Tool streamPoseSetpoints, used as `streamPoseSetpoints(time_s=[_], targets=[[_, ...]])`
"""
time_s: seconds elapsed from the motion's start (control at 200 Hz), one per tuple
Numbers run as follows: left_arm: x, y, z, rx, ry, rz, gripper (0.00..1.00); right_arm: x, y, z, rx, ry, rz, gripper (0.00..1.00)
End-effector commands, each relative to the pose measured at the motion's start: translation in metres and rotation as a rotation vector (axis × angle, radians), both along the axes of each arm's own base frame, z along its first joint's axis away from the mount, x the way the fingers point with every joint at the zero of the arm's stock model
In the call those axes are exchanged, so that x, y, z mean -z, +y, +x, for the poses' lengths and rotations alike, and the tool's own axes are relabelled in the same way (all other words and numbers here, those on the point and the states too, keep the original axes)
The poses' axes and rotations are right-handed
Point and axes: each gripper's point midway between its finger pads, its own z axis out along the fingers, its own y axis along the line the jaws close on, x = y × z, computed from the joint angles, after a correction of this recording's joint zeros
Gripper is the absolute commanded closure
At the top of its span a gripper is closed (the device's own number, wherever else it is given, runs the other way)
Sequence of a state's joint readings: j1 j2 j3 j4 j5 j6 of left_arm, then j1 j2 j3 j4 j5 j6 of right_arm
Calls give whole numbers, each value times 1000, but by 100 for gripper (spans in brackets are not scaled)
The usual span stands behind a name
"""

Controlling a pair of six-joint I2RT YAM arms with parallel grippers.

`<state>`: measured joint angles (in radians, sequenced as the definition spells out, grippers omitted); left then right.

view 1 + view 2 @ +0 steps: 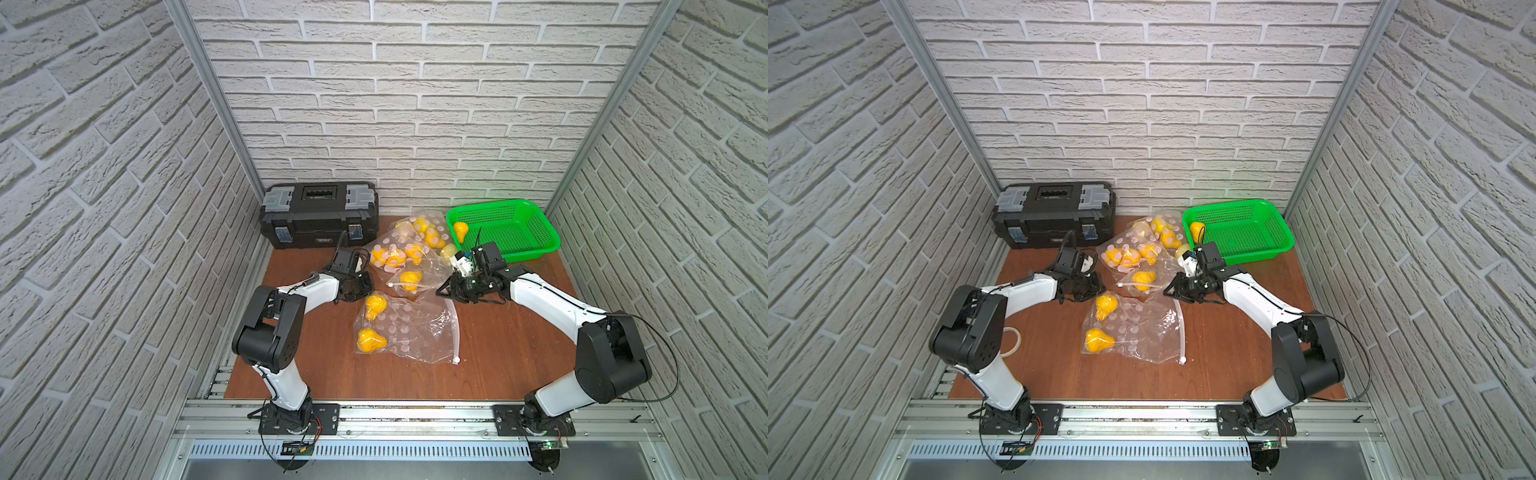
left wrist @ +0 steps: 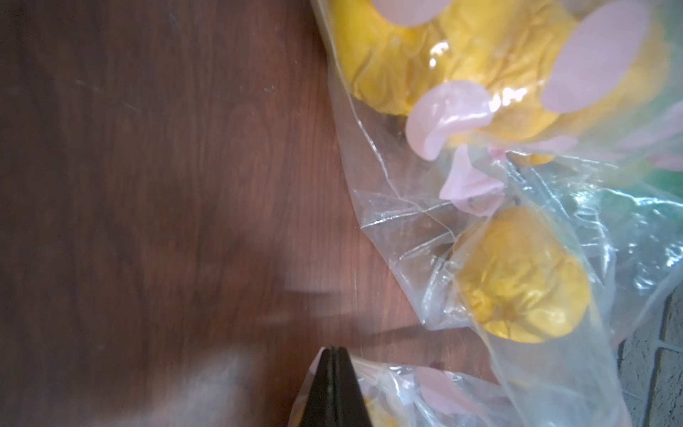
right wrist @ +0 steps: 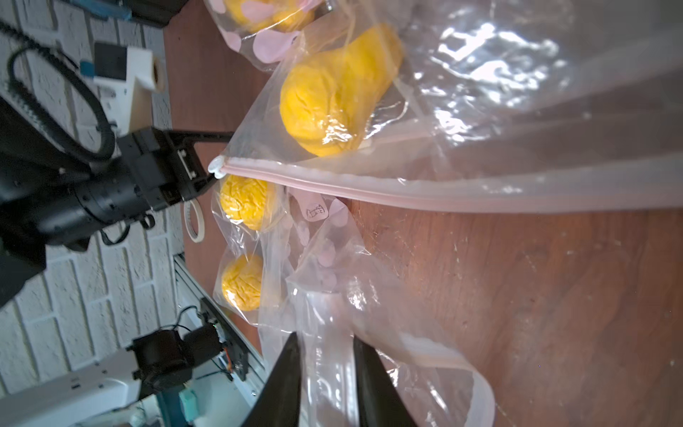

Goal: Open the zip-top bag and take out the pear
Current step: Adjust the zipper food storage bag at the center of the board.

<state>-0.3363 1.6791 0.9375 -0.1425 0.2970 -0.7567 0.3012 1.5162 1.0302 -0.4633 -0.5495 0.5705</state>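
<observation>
Going after the pear lying at the closed end of the nearest zip bag, beside a second pear, flat on the tabletop. Looking unzipped already, judging by the zip strip curling loose. Straddling film at the mouth with the right tool, jaws a little apart, can't tell whether actually pinching. Holding the left tool fully shut by the closed end; unclear whether catching any film. Probably next: getting a firm hold on one lip, spreading the mouth, reaching in without dragging the other bags.
</observation>
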Motion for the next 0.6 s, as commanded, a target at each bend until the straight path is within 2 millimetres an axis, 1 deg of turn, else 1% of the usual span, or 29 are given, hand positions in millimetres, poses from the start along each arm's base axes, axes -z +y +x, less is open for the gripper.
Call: streamPoseSetpoints(time_s=[0.0,0.04,0.06,0.145,0.315,0.42,0.515,0.595], targets=[[-30,6,0,-11,-104,11,100,-13,-14,-5,43,-62,-51,90],[-38,9,-2,-19,-126,12,100,-14,-18,-9,51,-67,-62,96],[-41,10,-3,-22,-135,13,100,-15,-19,-11,56,-72,-64,97],[-57,14,-8,-31,-182,12,100,-20,-26,-20,71,-90,-74,97],[-82,20,-21,-35,-276,-9,100,-25,-39,-39,103,-105,-104,97],[-108,8,-28,22,-388,-79,100,-29,-42,-49,131,-128,-80,97],[-138,-3,-37,78,-500,-116,100,-31,-47,-55,154,-140,-76,97],[-165,-9,-44,109,-593,-175,100,-35,-45,-57,153,-161,-58,97]])
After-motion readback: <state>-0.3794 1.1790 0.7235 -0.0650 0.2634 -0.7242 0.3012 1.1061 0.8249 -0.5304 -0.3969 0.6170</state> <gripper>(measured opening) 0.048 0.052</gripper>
